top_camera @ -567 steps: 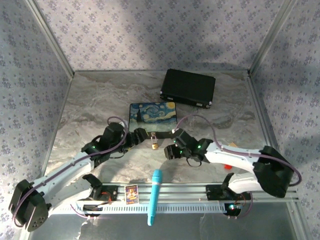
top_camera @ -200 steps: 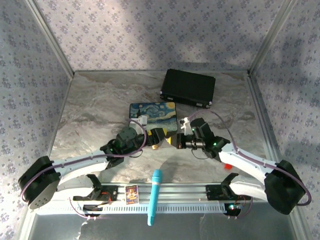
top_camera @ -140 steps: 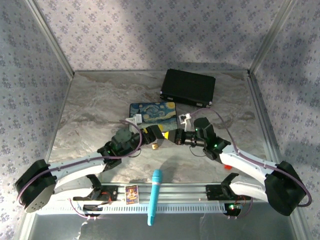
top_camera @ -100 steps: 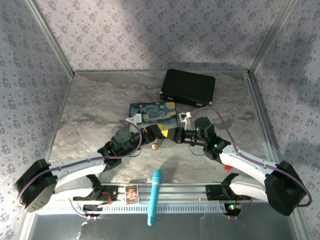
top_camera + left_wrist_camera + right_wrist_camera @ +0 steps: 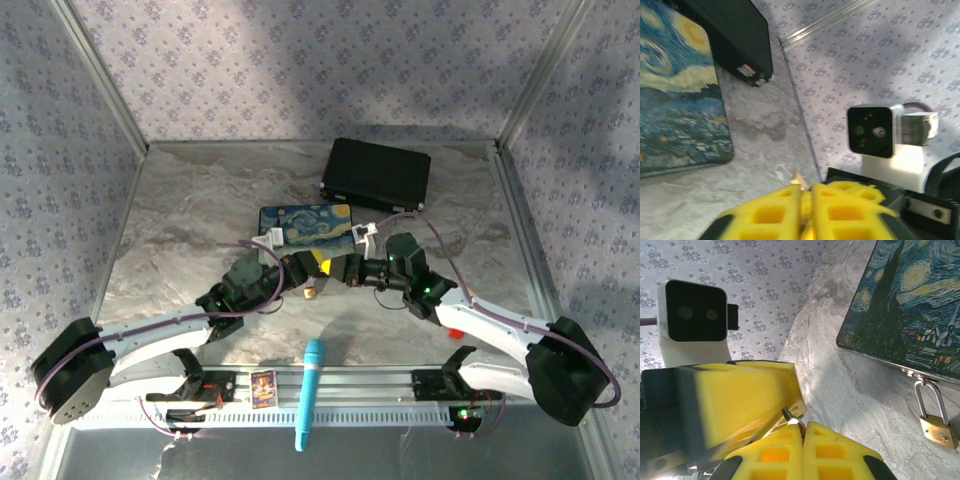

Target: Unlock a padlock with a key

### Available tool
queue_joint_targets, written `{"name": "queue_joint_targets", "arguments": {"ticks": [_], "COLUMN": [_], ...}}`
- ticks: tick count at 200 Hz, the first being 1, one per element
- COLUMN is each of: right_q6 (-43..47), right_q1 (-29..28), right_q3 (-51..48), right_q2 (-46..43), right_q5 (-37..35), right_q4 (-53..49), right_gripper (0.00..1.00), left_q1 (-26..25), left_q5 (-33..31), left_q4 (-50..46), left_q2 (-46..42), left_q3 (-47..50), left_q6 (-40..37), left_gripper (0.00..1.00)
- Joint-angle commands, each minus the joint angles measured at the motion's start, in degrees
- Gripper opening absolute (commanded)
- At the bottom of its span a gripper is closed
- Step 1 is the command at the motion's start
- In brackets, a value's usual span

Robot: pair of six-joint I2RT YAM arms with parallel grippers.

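Find the left pincer [image 5: 320, 264] and the right pincer [image 5: 343, 268] nose to nose above the counter [image 5: 190, 230], just off the near edge of the Starry Night box [image 5: 305, 225]. Read both as pressed together, yellow pads closed to a thin seam.

Look in the right wrist view for the key [image 5: 791, 414]: a thin silvery sliver poking out of the right pincer's seam and butting against the left pincer's pad. Look in the left wrist view for a small pale tip at the left pincer's own seam. Take it, as a judgement, for the same key, pinched from both ends in a hand-over. Cannot tell the depth of blade inside either grip.

Place the padlock [image 5: 311, 293] flat on the counter, just beside the box's near edge, apart from both pincers and slightly nearer the left one. From the right wrist, find it low and to the right of the pads, shackle pointing toward the box's clasp, brass body toward the arm bases. Cannot tell whether hooked through the clasp or merely lying beside it.

Judge the long axis as running from box to near edge, so expect the keyhole on the end facing the bases. Bring the key in along that line from the near side, blade leading. Turn it first, judging it held crosswise to that line.
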State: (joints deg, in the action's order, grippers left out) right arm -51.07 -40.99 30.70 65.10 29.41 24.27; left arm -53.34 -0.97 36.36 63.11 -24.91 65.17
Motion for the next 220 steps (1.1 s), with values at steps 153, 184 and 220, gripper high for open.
{"name": "queue_joint_targets", "arguments": {"ticks": [153,184,220], "right_q6": [-1.1,-1.0,-0.5], "right_q1": [0.2,0.1,0.4], "right_q3": [-0.1,0.1,0.5], "right_q2": [0.2,1.3,1.7], "right_q5": [4.0,4.5,4.9], "right_q4": [11.2,12.2,12.2], "right_gripper": [0.46,0.41,0.28], "left_q1": [1.7,1.8,1.8], "left_q5": [2.4,2.8,2.8], "left_q4": [0.3,0.6,0.8], "left_q2": [-5.0,-4.9,-4.2], "left_q3": [-0.3,-0.3,-0.6], "left_q6": [2.9,3.4,3.7], "left_gripper": [0.0,0.0,0.0]}}
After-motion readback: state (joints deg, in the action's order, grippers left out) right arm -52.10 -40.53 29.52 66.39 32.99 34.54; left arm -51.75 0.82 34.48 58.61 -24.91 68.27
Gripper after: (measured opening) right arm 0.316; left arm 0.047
